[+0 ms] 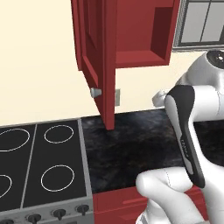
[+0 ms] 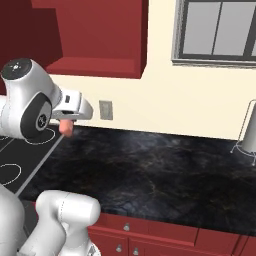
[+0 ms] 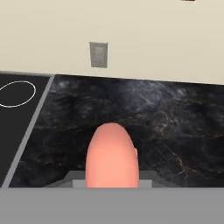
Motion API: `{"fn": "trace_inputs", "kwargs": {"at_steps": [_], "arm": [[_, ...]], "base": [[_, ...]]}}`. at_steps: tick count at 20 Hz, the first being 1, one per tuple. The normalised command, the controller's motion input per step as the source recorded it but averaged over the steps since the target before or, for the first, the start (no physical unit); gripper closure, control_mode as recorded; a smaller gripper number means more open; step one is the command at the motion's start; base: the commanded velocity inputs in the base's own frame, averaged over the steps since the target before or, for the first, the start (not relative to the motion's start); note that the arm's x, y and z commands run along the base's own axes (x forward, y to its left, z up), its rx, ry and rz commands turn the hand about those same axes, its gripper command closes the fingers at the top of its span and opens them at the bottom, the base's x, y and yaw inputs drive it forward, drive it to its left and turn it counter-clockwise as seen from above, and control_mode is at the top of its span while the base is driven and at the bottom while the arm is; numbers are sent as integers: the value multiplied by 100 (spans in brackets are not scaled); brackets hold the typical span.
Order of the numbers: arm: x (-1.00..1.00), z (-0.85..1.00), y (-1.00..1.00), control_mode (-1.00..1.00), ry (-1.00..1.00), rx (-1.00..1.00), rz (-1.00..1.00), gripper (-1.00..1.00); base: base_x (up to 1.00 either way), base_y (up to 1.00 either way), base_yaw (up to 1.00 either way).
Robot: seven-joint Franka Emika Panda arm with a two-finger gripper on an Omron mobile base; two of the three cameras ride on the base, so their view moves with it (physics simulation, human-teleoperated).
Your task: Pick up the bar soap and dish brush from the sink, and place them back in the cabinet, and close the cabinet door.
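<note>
My gripper (image 2: 65, 125) is shut on the bar soap (image 2: 65, 130), a salmon-pink block that hangs above the left end of the black marbled counter (image 2: 150, 170). In the hand view the bar soap (image 3: 111, 153) sticks out between the jaws and points toward the wall. Up and to the left, the dark red cabinet (image 1: 140, 35) stands open, showing its red interior and shelf. The cabinet door (image 1: 94, 52) is swung out toward me, its grey knob (image 1: 95, 92) low on the edge. The dish brush and the sink are out of view.
A black cooktop (image 1: 39, 166) with ring burners lies left of the counter. A grey wall outlet (image 3: 98, 54) sits on the cream wall. A window (image 2: 215, 30) is at upper right, a metal stand (image 2: 248, 132) at far right. Red drawers (image 2: 150, 235) run below.
</note>
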Motion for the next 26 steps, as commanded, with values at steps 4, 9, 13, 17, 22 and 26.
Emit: {"fn": "trace_inputs", "kwargs": {"at_steps": [4, 9, 13, 17, 22, 26], "arm": [[0, 23, 0, -100, -12, 0, 0, 100], [0, 30, -1, -100, -9, 0, 0, 100], [0, 28, -1, -100, -6, 0, 0, 100], [0, 29, -2, -100, -4, 0, 0, 100], [0, 21, 0, -100, -4, 0, 0, 100], [16, 18, -1, -100, -5, 0, 0, 100]], "base": [[0, 0, 0], [0, 0, 0], [0, 0, 0], [0, 0, 0], [0, 0, 0], [0, 0, 0]]}}
